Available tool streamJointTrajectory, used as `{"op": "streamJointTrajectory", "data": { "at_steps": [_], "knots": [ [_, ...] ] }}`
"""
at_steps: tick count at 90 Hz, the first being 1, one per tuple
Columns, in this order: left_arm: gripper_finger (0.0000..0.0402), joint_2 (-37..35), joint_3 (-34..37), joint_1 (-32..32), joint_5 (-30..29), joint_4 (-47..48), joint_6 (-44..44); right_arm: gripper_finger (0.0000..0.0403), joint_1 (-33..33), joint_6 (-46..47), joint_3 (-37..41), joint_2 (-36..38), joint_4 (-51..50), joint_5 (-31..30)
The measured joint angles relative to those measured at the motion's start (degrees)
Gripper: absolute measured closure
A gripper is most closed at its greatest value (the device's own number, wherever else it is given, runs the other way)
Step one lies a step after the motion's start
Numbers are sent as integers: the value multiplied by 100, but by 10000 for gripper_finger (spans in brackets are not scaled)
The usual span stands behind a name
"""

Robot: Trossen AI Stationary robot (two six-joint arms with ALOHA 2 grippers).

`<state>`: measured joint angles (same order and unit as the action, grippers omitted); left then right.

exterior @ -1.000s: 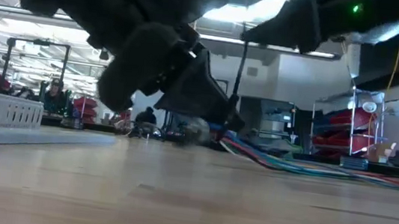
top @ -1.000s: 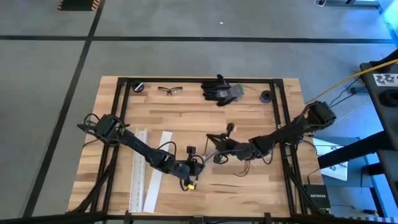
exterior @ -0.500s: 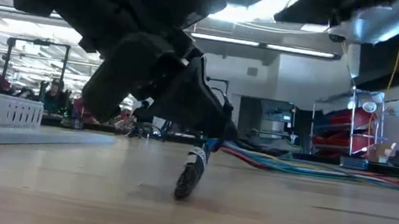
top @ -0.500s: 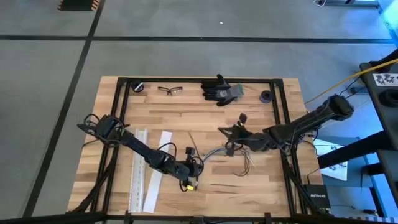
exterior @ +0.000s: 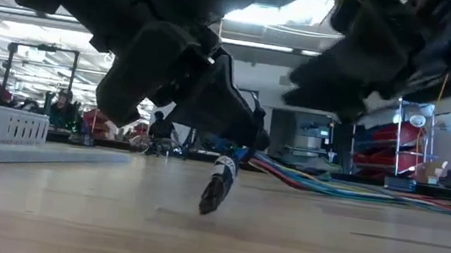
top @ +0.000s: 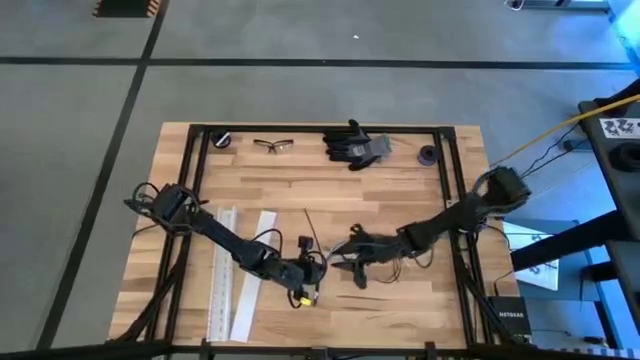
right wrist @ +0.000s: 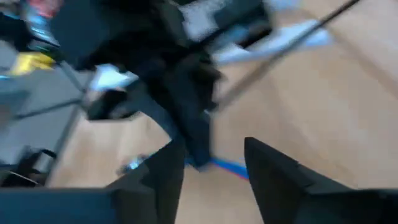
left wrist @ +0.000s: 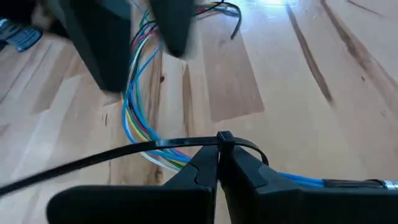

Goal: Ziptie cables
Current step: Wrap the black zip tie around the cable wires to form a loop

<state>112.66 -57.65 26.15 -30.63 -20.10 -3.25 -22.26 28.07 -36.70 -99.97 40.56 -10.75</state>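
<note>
**Both grippers meet at the cables near the table's middle**

Gripping a black ziptie [left wrist: 186,144] where it loops around the cables [left wrist: 138,118], the left gripper [left wrist: 217,163] has its two fingers pressed together on the ziptie's head, as the left wrist view shows. The ziptie's long tail runs off from the head across the wood. In the high view the left gripper [top: 312,272] sits just left of the cables [top: 385,262], toward the front of the table [top: 400,190], with a thin dark strip rising from it toward the back.

The cables are a bundle of coloured wires, blue, yellow, green and red among them, lying on the wood a little right of the table's centre. In the low view they stretch along the tabletop [exterior: 346,190], and one plug-like end [exterior: 216,187] hangs tilted below the left gripper, its tip at or just above the wood.

The right gripper [top: 352,262] reaches in from the table's right side and sits over the cables' left part, close to the left gripper. In the right wrist view its fingers [right wrist: 273,171] stand apart, with a blue wire between them farther off.

Two white strips [top: 240,270] lie left of the cables. Along the back edge rest safety glasses [top: 273,145], black gloves [top: 353,144] and a small dark roll [top: 429,154].
</note>
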Motion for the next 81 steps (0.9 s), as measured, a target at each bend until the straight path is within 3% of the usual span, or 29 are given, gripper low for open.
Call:
{"op": "streamJointTrajectory", "data": {
  "at_steps": [15,38,49,63,73,81],
  "knots": [
    [402,-2,0,13,-4,-42,-39,237,230,-6,-165,-484,388,643],
    [402,-4,-11,13,-7,-74,-67,244,281,-133,-207,-531,593,779],
    [402,-4,-11,11,-9,-42,-65,286,279,-278,-207,-531,591,796],
    [402,-4,-11,13,-9,-30,-63,388,279,-769,-207,-531,591,730],
    [402,-4,-11,15,-12,-12,-68,399,237,-1044,-207,-531,590,480],
    [402,-3,-11,57,-57,16,-197,402,106,-1554,-203,-453,523,-252]
  ]
}}
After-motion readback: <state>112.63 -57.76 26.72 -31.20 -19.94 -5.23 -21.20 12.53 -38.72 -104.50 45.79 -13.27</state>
